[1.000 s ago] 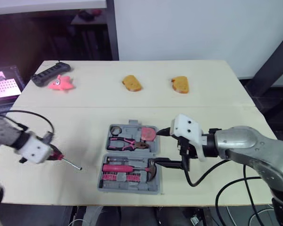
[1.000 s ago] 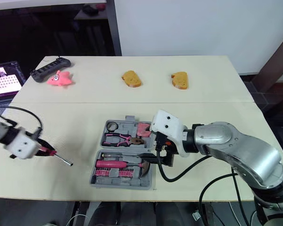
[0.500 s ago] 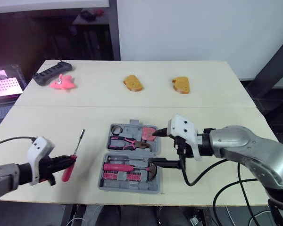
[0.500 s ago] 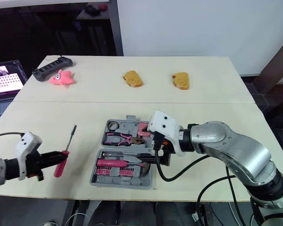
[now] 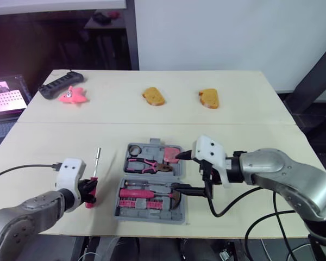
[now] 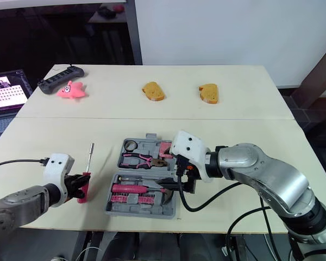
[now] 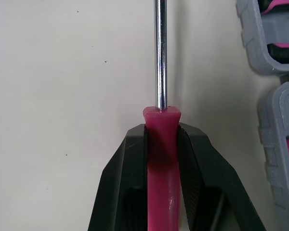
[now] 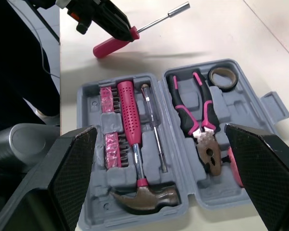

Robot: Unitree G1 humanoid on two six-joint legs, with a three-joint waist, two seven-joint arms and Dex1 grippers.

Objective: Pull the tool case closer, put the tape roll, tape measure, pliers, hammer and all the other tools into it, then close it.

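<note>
The open grey plastic tool case (image 5: 150,219) lies at the near middle of the pale wooden table (image 5: 244,122). At its 9 o'clock, just beside it, the left gripper (image 7: 162,132) is clenched on the pink-handled steel screwdriver (image 5: 95,168). The left wrist view shows both pads on the handle's front end. At the case's 3 o'clock edge the right gripper (image 5: 177,172) hangs with its fingers spread wide, holding nothing. The right wrist view shows the contents: a pink-handled hammer (image 8: 133,149), pink bits (image 8: 108,125), pink-gripped pliers (image 8: 195,115) and a black tape roll (image 8: 221,77). Two orange-brown bread-like pieces (image 5: 152,96) lie well apart at 12 o'clock. At 10 o'clock a pink toy (image 5: 71,95) touches a black bar-shaped device (image 5: 54,84). A white wall (image 5: 206,32) stands behind the table.
</note>
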